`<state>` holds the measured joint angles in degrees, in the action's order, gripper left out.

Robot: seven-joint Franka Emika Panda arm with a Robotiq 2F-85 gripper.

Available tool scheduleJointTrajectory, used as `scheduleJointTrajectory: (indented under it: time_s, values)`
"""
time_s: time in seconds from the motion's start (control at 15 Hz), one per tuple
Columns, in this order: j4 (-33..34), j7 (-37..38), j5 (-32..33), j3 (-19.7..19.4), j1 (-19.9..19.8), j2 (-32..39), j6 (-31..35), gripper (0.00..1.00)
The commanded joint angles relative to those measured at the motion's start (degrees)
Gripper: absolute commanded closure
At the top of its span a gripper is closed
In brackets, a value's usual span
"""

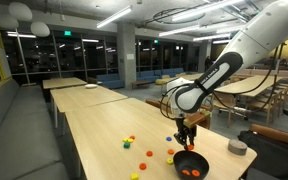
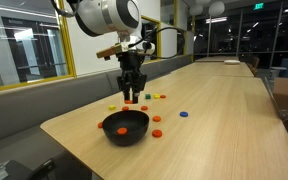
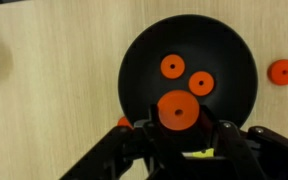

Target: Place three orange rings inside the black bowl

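The gripper (image 3: 179, 128) hangs above the black bowl (image 3: 134, 60), jaws pinching an orange ring (image 3: 177, 110) (the third); two orange rings (image 3: 171, 67) already lie inside. Dropped from this height, the light ring might bounce off the bowl's slope and roll out onto the table (image 3: 44, 100)

— Any wording legible here?

— None. A small green lit sign (image 1: 66, 33) (image 2: 258, 7), high on the wall well beyond the long pale wooden table (image 1: 94, 120), glows in both exterior views, but its characters are too small to read.
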<state>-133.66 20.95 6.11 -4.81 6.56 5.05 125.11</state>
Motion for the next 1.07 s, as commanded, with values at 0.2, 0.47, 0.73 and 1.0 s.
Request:
scheduleJointTrajectory:
  time_s: [0.2, 0.47, 0.73, 1.0]
  values:
    - [-2.7, -7.69, -15.5, 1.71, -5.02, -1.55, -0.5, 0.76]
    - [-2.7, -9.15, -18.41, 1.35, -6.75, -0.87, -0.31, 0.32]
    - [-2.53, -9.2, -18.66, 1.38, -7.59, -0.47, -0.11, 0.09]
    - [-2.25, -8.53, -18.1, 1.55, -7.53, -0.25, 0.82, 0.0]
